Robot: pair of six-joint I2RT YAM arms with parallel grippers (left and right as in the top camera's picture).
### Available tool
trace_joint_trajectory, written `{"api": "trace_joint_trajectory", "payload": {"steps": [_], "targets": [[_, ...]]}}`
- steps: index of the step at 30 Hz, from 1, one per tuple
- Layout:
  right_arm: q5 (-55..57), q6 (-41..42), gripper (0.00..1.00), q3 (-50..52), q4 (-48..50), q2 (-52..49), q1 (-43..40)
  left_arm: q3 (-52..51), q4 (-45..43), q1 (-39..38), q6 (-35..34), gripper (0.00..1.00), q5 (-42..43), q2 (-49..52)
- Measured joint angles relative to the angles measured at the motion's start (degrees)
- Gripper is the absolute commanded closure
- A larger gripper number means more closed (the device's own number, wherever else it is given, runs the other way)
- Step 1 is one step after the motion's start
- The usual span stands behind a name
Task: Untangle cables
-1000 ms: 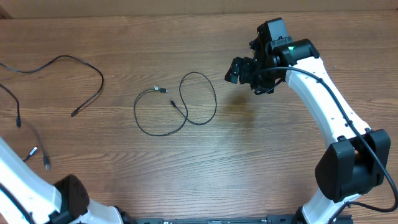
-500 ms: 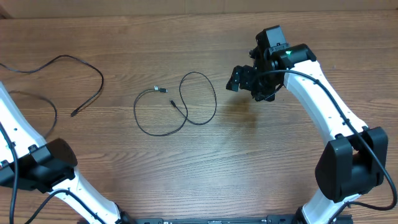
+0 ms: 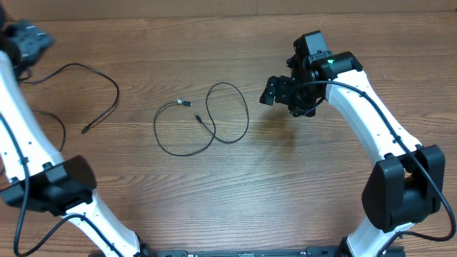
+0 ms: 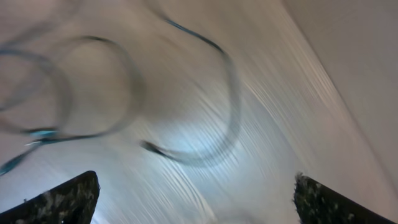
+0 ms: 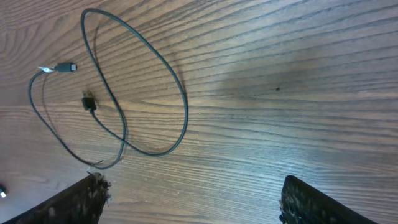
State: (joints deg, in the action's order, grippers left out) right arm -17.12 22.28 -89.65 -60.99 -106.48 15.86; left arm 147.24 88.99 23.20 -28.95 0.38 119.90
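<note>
Pincers first: right gripper (image 5: 199,199) hangs just right of the looped cable (image 3: 248,114), above the table (image 3: 321,185) and not touching it. Its fingers are spread wide with nothing between them. Likely reason: waiting with no task just now, as it has barely moved. Then left gripper (image 4: 199,202), far to the left of the looped cable and farther from the robot's base. Its own view is smeared, but both fingertips sit at the frame's edges, wide apart and empty. Blurred cord curves lie under it; which cord, cannot tell.

Looped cable: mid-table, flat on the wood, one cord by my reading, lying in two rounds that cross each other. Silvery plug (image 5: 62,67) at the loop's upper left, black plug (image 5: 88,102) just inside it; the two ends near but apart. Slack, no knot visible. It looks as if it would open by drawing one end outward.

Left of the looped cable, well apart: long cable (image 3: 116,96), alone in an open arc, free of the others as far as seen. Farther left again, a short dark arc (image 3: 63,128) beside the left arm (image 3: 21,143), partly hidden; cable or arm wire, cannot tell.

Count: grippers two, both empty; cables two sure, a third doubtful; plugs clearly seen, two.
</note>
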Motion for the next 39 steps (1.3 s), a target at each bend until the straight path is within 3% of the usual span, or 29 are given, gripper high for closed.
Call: {"api": "trace_joint_trajectory", "payload": {"steps": [5,12,19,22,30,34,39], "targets": [[0.98,0.13,0.09,0.0,0.57,0.0,0.0,-7.23,-0.2,-12.37,11.39,0.01,8.0,-0.52],[2.54,0.0,0.09,0.0,0.46,0.0,0.0,-25.05,-2.19,-26.23,17.18,0.0,10.36,-0.52],[4.13,-0.02,0.09,0.0,0.79,0.0,0.0,-38.75,-8.39,-35.43,11.5,0.0,10.47,-0.59],[4.46,-0.02,0.09,0.0,0.79,0.0,0.0,-44.28,-14.38,-38.93,5.25,0.11,8.07,-0.63],[4.5,-0.02,0.09,0.02,0.76,0.0,0.0,-53.02,-25.55,-45.62,4.42,0.25,5.51,-0.63],[4.5,0.0,0.09,0.02,0.83,0.0,0.0,-57.0,-27.63,-45.81,0.55,0.4,5.09,-0.63],[4.52,-0.04,0.09,0.02,0.98,0.0,0.0,-60.13,-31.19,-45.62,0.44,0.41,4.9,-0.63]]}}
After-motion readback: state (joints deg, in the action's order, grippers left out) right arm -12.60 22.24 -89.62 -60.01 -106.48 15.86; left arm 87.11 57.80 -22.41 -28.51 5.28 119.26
